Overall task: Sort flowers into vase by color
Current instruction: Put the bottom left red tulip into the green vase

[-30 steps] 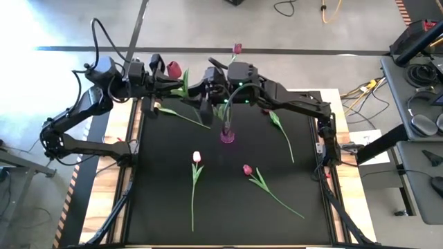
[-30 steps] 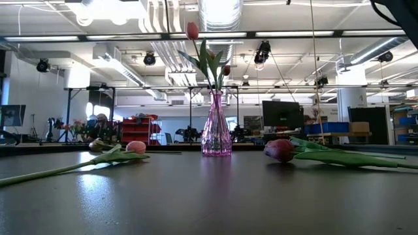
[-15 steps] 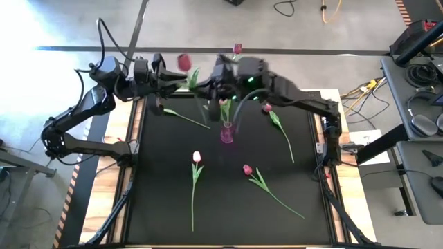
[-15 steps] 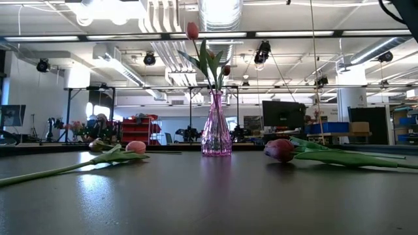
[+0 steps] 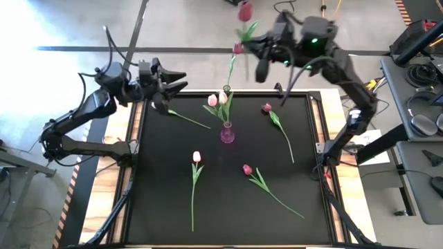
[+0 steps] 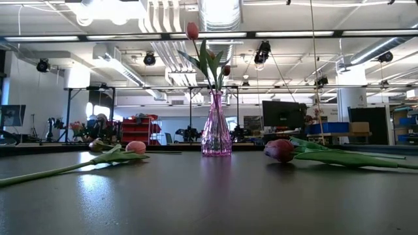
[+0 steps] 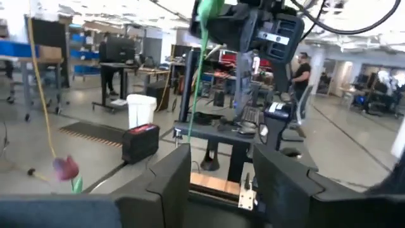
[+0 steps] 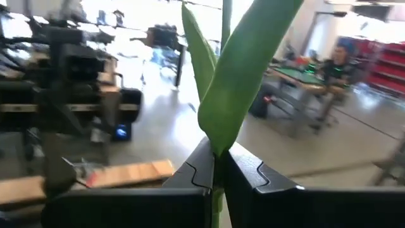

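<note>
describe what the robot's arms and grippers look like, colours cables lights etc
Both arms are black, jointed and boxy, with looping black cables along the links. The left gripper has two flat, dark, angular fingers. The right gripper has matching black fingers with notched inner edges, and a small green light glows on its wrist.

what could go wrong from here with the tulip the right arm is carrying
The right gripper pinches the maroon tulip by its thin stem, so it could swing or slip. The green vase at the far edge is narrow and already holds a red tulip, so the stem could miss its mouth or tip it. The left gripper waits open near the table's far edge.
</note>
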`<state>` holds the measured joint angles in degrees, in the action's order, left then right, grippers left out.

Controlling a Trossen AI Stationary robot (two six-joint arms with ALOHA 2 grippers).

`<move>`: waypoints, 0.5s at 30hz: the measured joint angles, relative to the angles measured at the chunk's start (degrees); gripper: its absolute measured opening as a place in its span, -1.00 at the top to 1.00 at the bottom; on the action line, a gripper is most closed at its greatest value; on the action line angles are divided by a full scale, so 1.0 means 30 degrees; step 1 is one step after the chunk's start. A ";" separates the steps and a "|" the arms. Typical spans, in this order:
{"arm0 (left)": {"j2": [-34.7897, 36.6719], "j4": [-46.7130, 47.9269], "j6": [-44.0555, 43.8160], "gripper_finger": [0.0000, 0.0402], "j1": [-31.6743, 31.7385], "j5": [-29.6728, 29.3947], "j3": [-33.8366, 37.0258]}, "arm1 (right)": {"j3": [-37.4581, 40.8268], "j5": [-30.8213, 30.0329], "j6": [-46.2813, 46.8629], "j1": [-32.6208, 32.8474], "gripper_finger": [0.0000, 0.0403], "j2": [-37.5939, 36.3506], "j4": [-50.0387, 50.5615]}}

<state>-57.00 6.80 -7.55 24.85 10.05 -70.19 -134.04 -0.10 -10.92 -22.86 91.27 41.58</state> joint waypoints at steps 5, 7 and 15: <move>0.0603 -0.3053 -0.0822 0.25 0.0005 -0.0364 0.1994 | 0.2109 0.0281 -0.0175 -0.1360 0.95 -0.0796 0.0377; 0.0948 -0.3728 -0.0834 0.27 -0.0008 -0.1201 0.2553 | 0.3766 0.0974 -0.0219 -0.1781 0.95 -0.1072 -0.0643; 0.2444 -0.3165 0.0000 0.35 0.0005 -0.4867 0.3452 | 1.2358 0.4746 0.0606 -0.3949 0.95 -0.2916 -0.9756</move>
<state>-49.66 -2.70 -7.54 24.86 -4.55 -59.84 -96.97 14.14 -9.10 -34.71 82.52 12.31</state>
